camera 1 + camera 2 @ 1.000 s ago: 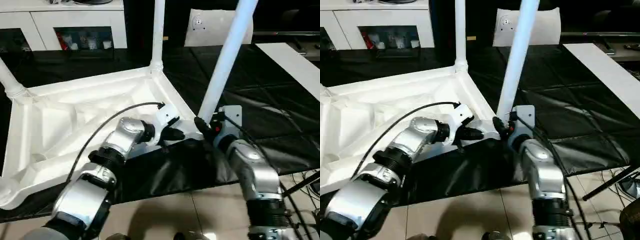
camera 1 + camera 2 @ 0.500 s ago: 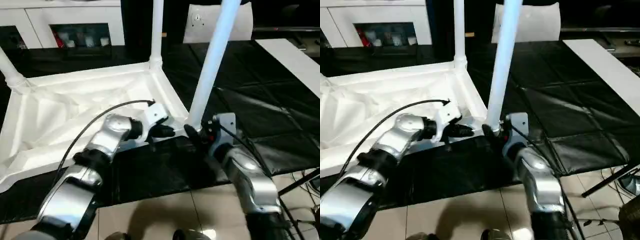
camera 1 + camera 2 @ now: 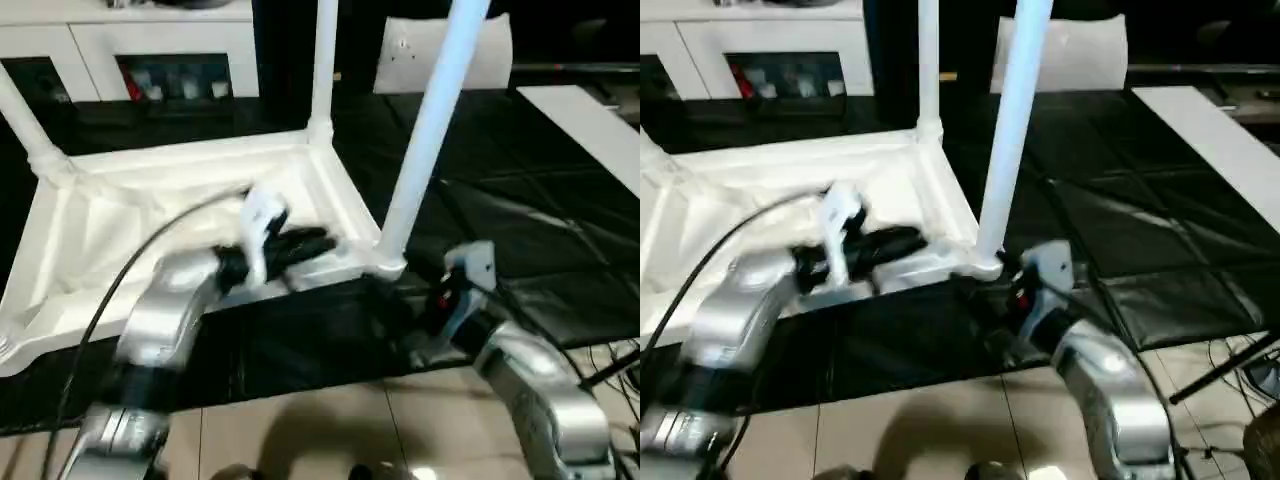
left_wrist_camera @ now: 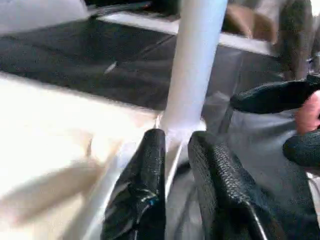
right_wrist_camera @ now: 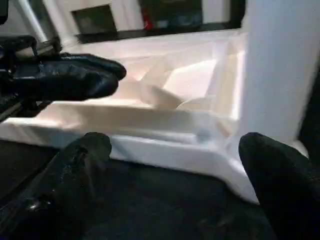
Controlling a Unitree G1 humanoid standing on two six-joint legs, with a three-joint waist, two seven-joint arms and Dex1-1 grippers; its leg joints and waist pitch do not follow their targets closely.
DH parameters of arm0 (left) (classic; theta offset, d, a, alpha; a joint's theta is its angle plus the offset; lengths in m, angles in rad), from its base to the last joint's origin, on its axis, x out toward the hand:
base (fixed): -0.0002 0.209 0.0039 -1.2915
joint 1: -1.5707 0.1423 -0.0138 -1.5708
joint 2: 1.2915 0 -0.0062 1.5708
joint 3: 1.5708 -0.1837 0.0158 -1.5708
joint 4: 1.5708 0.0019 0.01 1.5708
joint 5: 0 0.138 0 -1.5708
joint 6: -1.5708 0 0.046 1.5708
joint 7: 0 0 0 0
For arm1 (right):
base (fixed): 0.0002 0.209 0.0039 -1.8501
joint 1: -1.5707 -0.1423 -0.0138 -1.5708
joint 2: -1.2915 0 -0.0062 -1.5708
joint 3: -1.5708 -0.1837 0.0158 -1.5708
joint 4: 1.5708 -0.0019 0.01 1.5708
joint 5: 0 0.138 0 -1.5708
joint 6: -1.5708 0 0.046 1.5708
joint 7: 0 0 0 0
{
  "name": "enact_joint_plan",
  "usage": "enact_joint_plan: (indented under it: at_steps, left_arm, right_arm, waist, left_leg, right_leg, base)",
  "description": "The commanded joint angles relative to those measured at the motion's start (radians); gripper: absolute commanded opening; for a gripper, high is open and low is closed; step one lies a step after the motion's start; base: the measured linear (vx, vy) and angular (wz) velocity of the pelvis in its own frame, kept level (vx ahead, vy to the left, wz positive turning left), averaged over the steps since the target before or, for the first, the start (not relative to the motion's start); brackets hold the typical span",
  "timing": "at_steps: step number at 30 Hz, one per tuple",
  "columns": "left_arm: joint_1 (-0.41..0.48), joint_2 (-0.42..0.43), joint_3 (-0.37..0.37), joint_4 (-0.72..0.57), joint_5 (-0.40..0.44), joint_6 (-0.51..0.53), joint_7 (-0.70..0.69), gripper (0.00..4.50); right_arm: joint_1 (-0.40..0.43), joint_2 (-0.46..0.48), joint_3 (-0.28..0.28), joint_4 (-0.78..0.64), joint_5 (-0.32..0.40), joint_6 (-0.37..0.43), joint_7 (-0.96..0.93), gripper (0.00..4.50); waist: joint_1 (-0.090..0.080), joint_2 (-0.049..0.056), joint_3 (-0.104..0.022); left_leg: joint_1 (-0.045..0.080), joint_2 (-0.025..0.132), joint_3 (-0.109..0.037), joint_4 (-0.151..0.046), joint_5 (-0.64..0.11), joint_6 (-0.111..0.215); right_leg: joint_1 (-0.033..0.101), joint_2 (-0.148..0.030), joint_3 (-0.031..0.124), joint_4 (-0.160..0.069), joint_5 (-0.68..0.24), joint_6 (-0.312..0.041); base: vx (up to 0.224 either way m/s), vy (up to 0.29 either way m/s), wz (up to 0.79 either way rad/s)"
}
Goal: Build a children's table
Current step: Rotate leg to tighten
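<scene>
Near-right leg [image 3: 425,140] stands in its corner socket [image 3: 388,266], right end effector [image 5: 175,165] spread wide beside it, left end effector [image 4: 176,165] nearly pressed together — looks like seating needs checking next.

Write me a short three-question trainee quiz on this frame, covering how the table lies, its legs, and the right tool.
1. True or false: the table top lies with its ribbed underside up on the black mat.
2. How many legs stand upright in corner sockets in the left eye view? A) one B) three C) five
3. Fill in: the right tool, close to the nearest leg's socket, is ___ (open or shut).

Key: 1 true; 2 B; 3 open.
</scene>
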State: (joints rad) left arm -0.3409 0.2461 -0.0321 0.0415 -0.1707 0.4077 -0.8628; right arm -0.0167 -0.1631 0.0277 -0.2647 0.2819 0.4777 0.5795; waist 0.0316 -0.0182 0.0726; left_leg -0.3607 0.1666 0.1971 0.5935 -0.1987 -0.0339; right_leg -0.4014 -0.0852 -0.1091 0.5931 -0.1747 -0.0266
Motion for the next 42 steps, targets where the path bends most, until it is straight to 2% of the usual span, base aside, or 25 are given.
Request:
enact_joint_plan:
  at_steps: [1,7,14,15,16,17,18,19,20,21,22,23,24,25,26,27,28,29,30,31,32,33,35,39,42]
  left_arm:
    - [0.04,0.005,0.03,-0.097,0.01,0.04,0.059,1.34]
    - [0.212,-0.078,0.128,-0.272,0.04,0.052,0.267,1.77]
    - [0.362,-0.164,0.121,-0.4,0.07,0.045,0.43,2.01]
    - [0.364,-0.172,0.124,-0.404,0.07,0.049,0.441,2.01]
    - [0.365,-0.176,0.116,-0.414,0.085,0.05,0.458,2.01]
    - [0.36,-0.188,0.118,-0.417,0.101,0.077,0.489,2.01]
    - [0.356,-0.195,0.119,-0.417,0.111,0.097,0.51,2.01]
    - [0.353,-0.211,0.13,-0.414,0.094,0.094,0.523,2.01]
    - [0.35,-0.21,0.131,-0.413,0.102,0.088,0.531,2.01]
    - [0.346,-0.208,0.134,-0.412,0.111,0.08,0.542,2.01]
    - [0.346,-0.21,0.135,-0.421,0.114,0.092,0.564,2.01]
    - [0.347,-0.212,0.135,-0.424,0.111,0.096,0.569,2.01]
    - [0.349,-0.202,0.133,-0.426,0.12,0.088,0.57,2.01]
    - [0.353,-0.192,0.131,-0.43,0.118,0.076,0.562,2.01]
    - [0.355,-0.193,0.134,-0.435,0.11,0.074,0.561,2.21]
    - [0.359,-0.201,0.145,-0.448,0.092,0.072,0.567,2.21]
    - [0.361,-0.201,0.156,-0.459,0.084,0.083,0.572,2.21]
    - [0.362,-0.2,0.158,-0.46,0.083,0.087,0.572,2.21]
    - [0.368,-0.192,0.161,-0.465,0.091,0.105,0.581,2.21]
    - [0.373,-0.188,0.164,-0.467,0.099,0.109,0.59,2.21]
    - [0.377,-0.187,0.167,-0.468,0.102,0.11,0.599,2.21]
    - [0.378,-0.186,0.169,-0.469,0.104,0.11,0.601,2.21]
    - [0.411,-0.174,0.175,-0.48,0.1,0.114,0.598,2.21]
    - [0.464,-0.156,0.17,-0.517,0.092,0.116,0.581,2.21]
    - [0.526,-0.117,0.169,-0.541,0.095,0.115,0.566,2.21]
  right_arm:
    - [0.005,-0.004,0.021,-0.032,0.018,-0.001,0.015,4.5]
    - [-0.015,0.047,0.027,-0.019,0.01,0.015,-0.051,4.5]
    - [0.044,0.042,0.101,-0.089,-0.026,0.075,-0.1,4.5]
    - [0.045,0.039,0.108,-0.089,-0.032,0.071,-0.098,4.5]
    - [0.049,0.038,0.121,-0.088,-0.043,0.063,-0.098,4.5]
    - [0.049,0.034,0.135,-0.083,-0.064,0.036,-0.096,4.5]
    - [0.047,0.031,0.144,-0.078,-0.077,0.016,-0.096,4.5]
    - [0.037,0.031,0.148,-0.066,-0.092,-0.016,-0.103,4.5]
    - [0.034,0.036,0.142,-0.065,-0.084,-0.016,-0.104,4.5]
    - [0.029,0.043,0.132,-0.063,-0.072,-0.018,-0.104,4.5]
    - [0.024,0.045,0.125,-0.07,-0.057,-0.011,-0.11,4.5]
    - [0.023,0.044,0.125,-0.073,-0.055,-0.009,-0.112,4.5]
    - [0.015,0.048,0.116,-0.072,-0.042,-0.007,-0.11,4.5]
    - [0.001,0.054,0.104,-0.067,-0.028,-0.001,-0.111,4.5]
    - [-0.005,0.061,0.095,-0.063,-0.017,0.001,-0.114,4.5]
    - [-0.019,0.075,0.079,-0.055,-0.006,-0.002,-0.126,4.5]
    - [-0.042,0.081,0.07,-0.046,-0.008,0.013,-0.141,4.5]
    - [-0.048,0.082,0.068,-0.045,-0.005,0.026,-0.142,4.5]
    - [-0.064,0.082,0.066,-0.039,-0.002,0.046,-0.146,4.5]
    - [-0.074,0.083,0.065,-0.031,-0.007,0.041,-0.149,4.5]
    - [-0.081,0.081,0.064,-0.025,-0.007,0.041,-0.149,4.5]
    - [-0.083,0.08,0.064,-0.023,-0.007,0.041,-0.149,4.5]
    - [-0.125,0.059,0.065,0.016,-0.028,0.031,-0.152,4.5]
    - [-0.183,0.063,-0.004,0.09,-0.064,0.024,-0.242,4.5]
    - [-0.228,0.036,-0.072,0.161,-0.079,0.007,-0.303,4.5]
  waist:
    - [0.0,0.011,-0.062]
    - [-0.001,0.007,-0.06]
    - [0.002,-0.005,-0.064]
    - [0.003,-0.001,-0.053]
    - [0.003,-0.001,-0.061]
    - [-0.004,0.021,-0.054]
    - [-0.009,0.027,-0.049]
    - [-0.026,0.031,-0.043]
    - [-0.022,0.025,-0.044]
    - [-0.016,0.004,-0.041]
    - [-0.006,0.001,-0.042]
    - [0.015,-0.024,-0.046]
    - [0.025,-0.019,-0.05]
    - [0.055,-0.02,-0.049]
    - [0.055,-0.02,-0.049]
    - [0.06,-0.009,-0.045]
    - [0.051,0.013,-0.058]
    - [0.016,0.034,-0.068]
    - [0.002,0.039,-0.068]
    - [-0.005,0.039,-0.064]
    - [-0.01,0.029,-0.059]
    - [-0.014,0.022,-0.05]
    - [-0.021,0.01,-0.046]
    - [-0.034,0.004,-0.05]
    - [-0.034,-0.003,-0.051]
  left_leg:
    - [0.008,0.081,-0.044,-0.081,-0.289,-0.006]
    - [0.004,0.075,-0.042,-0.08,-0.272,0.01]
    - [0.001,0.078,-0.042,-0.08,-0.246,0.016]
    - [-0.071,0.055,-0.09,-0.111,-0.267,0.088]
    - [-0.044,0.049,-0.103,-0.083,-0.278,0.105]
    - [-0.053,0.067,-0.137,-0.093,-0.308,0.085]
    - [-0.052,0.085,-0.16,-0.108,-0.373,0.067]
    - [-0.045,0.107,-0.225,-0.145,-0.556,0.037]
    - [-0.045,0.077,-0.215,-0.133,-0.574,0.022]
    - [-0.064,0.021,-0.18,-0.091,-0.514,-0.007]
    - [-0.066,0.008,-0.163,-0.065,-0.443,-0.012]
    - [-0.085,0.007,-0.137,0.021,-0.231,0.043]
    - [-0.032,0.018,-0.113,0.061,-0.136,0.04]
    - [-0.088,0.043,-0.133,0.09,-0.081,0.063]
    - [-0.088,0.043,-0.133,0.09,-0.081,0.063]
    - [-0.066,0.059,-0.134,0.038,-0.069,0.063]
    - [-0.027,0.058,-0.108,-0.037,-0.014,0.075]
    - [0.02,0.088,-0.119,-0.066,-0.017,0.109]
    - [0.022,0.097,-0.131,-0.068,-0.019,0.108]
    - [0.016,0.1,-0.128,-0.076,-0.115,0.066]
    - [0.013,0.089,-0.117,-0.083,-0.257,-0.009]
    - [0.011,0.069,-0.103,-0.089,-0.386,-0.066]
    - [0.008,0.055,-0.096,-0.086,-0.503,-0.101]
    - [0.01,0.049,-0.097,-0.081,-0.534,-0.109]
    - [0.002,0.046,-0.092,-0.079,-0.473,-0.084]
  right_leg:
    - [0.046,-0.085,0.074,-0.094,-0.412,-0.13]
    - [0.043,-0.079,0.074,-0.098,-0.398,-0.125]
    - [0.043,-0.072,0.077,-0.094,-0.362,-0.099]
    - [0.091,-0.081,0.018,-0.072,-0.388,-0.09]
    - [0.071,-0.1,0.006,-0.093,-0.4,-0.11]
    - [0.085,-0.082,-0.02,-0.082,-0.366,-0.124]
    - [0.085,-0.065,-0.024,-0.071,-0.347,-0.11]
    - [0.087,-0.042,-0.004,-0.012,-0.231,-0.085]
    - [0.083,-0.057,0.007,-0.026,-0.217,-0.105]
    - [0.087,-0.115,0.012,-0.08,-0.323,-0.139]
    - [0.096,-0.145,0.011,-0.107,-0.446,-0.125]
    - [0.123,-0.246,0.034,-0.162,-0.666,-0.045]
    - [0.076,-0.256,0.093,-0.194,-0.746,-0.034]
    - [0.117,-0.293,0.141,-0.157,-0.673,-0.075]
    - [0.117,-0.293,0.141,-0.157,-0.673,-0.075]
    - [0.105,-0.234,0.102,-0.139,-0.557,-0.165]
    - [0.099,-0.115,0.035,-0.102,-0.389,-0.221]
    - [0.054,-0.016,0.011,-0.031,-0.215,-0.191]
    - [0.048,-0.004,0.014,-0.012,-0.149,-0.173]
    - [0.051,-0.012,0.029,-0.017,-0.098,-0.152]
    - [0.055,-0.028,0.048,-0.038,-0.107,-0.145]
    - [0.055,-0.04,0.062,-0.056,-0.196,-0.132]
    - [0.051,-0.053,0.071,-0.075,-0.394,-0.087]
    - [0.037,-0.06,0.078,-0.091,-0.506,-0.04]
    - [0.036,-0.059,0.084,-0.094,-0.514,-0.027]
  base:
    - [0.0,0.0,0.0]
    - [0.0,0.0,0.0]
    - [0.0,0.0,0.0]
    - [-0.022,-0.019,0.29]
    - [-0.023,-0.025,0.51]
    - [-0.023,-0.025,0.51]
    - [-0.007,-0.038,0.45]
    - [0.003,-0.057,0.51]
    - [0.003,-0.057,0.51]
    - [0.0,-0.075,0.53]
    - [-0.013,-0.057,0.3]
    - [-0.013,-0.057,0.3]
    - [0.0,0.0,0.0]
    - [0.0,0.0,0.0]
    - [0.0,0.0,0.0]
    - [-0.001,0.087,-0.14]
    - [-0.003,0.128,-0.01]
    - [-0.003,0.128,-0.01]
    - [-0.013,0.134,0.04]
    - [-0.032,0.109,0.04]
    - [-0.032,0.109,0.04]
    - [-0.034,0.066,0.06]
    - [0.0,0.0,0.0]
    - [0.0,0.0,0.0]
    - [0.0,0.0,0.0]
